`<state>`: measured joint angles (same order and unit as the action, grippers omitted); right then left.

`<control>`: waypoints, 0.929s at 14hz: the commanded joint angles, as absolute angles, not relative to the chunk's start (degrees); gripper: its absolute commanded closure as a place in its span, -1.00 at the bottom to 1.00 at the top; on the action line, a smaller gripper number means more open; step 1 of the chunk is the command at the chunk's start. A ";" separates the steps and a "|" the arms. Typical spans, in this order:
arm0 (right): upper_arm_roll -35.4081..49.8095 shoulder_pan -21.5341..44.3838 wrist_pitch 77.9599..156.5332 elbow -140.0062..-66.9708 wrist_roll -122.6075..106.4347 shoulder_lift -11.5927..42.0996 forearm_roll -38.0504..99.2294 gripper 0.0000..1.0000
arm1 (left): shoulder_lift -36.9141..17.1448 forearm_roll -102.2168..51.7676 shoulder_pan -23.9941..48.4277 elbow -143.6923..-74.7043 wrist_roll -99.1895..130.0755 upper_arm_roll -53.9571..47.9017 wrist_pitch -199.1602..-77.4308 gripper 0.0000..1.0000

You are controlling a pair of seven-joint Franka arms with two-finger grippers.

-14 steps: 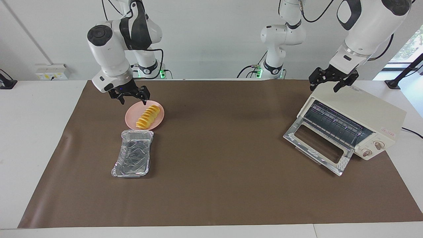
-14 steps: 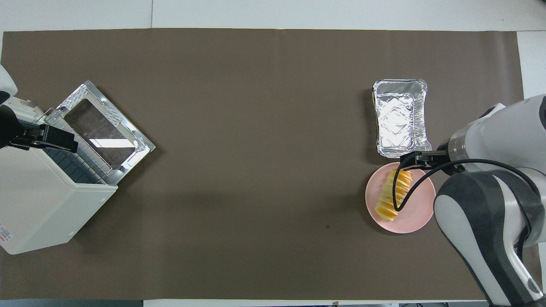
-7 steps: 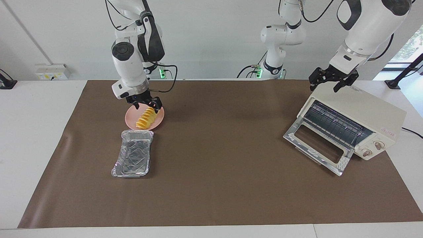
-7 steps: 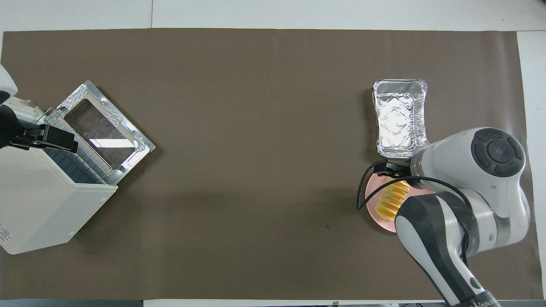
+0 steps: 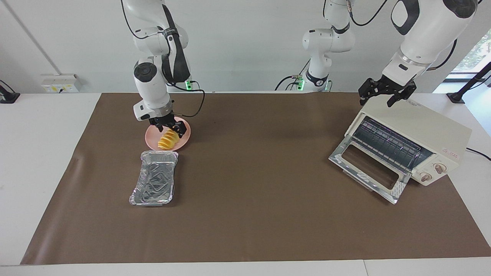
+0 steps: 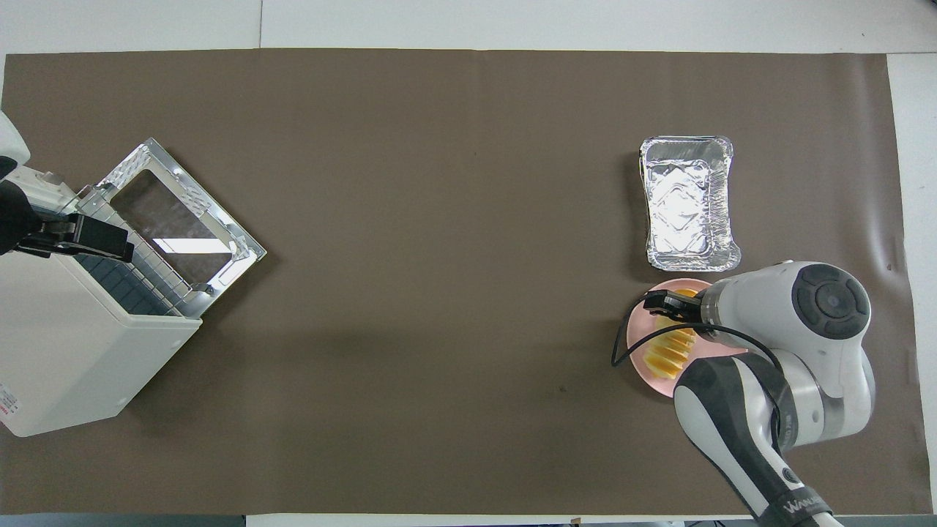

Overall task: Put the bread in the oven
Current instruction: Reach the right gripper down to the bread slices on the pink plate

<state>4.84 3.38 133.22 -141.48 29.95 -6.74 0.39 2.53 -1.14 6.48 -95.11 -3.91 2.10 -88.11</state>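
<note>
The bread (image 5: 168, 139) lies on a pink plate (image 5: 185, 141) at the right arm's end of the table (image 5: 249, 214), at about 9 o'clock in the facing view. The right end effector (image 5: 170, 127) is above the bread's end farther from the robots, its fingers spread to either side of the loaf; I cannot tell whether they touch it. A foil tray (image 5: 154, 183) sits just beside the plate, farther from the robots.

The oven (image 5: 425, 132) stands at the left arm's end, at about 3 o'clock, its door (image 5: 368, 168) dropped open. A small red label shows on its side, too small to read. The left end effector (image 5: 385, 93) waits over the oven's top edge, fingers apart. In the overhead view the right arm bears white lettering that starts "WANL".
</note>
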 commanded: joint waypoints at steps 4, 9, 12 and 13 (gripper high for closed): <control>5.27 1.58 139.31 -145.90 31.55 -5.54 0.53 -1.00 | 3.43 -1.05 6.06 -95.71 -4.31 1.93 -88.51 -1.00; 5.36 2.90 139.31 -145.90 32.35 -5.45 0.53 -0.32 | 3.43 -1.05 6.06 -95.62 -4.31 1.93 -88.51 -1.00; 5.36 2.90 139.22 -145.72 30.94 -5.36 0.53 0.90 | 3.43 -1.05 6.06 -95.63 -4.31 1.93 -88.51 -1.00; 5.36 2.90 139.13 -145.64 30.42 -5.27 0.53 1.00 | 3.43 -1.05 6.06 -95.63 -4.31 1.93 -88.51 -1.00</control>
<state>5.25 2.85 138.25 -145.34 31.27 -5.22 0.42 2.53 -1.14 6.48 -95.11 -3.91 2.10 -88.11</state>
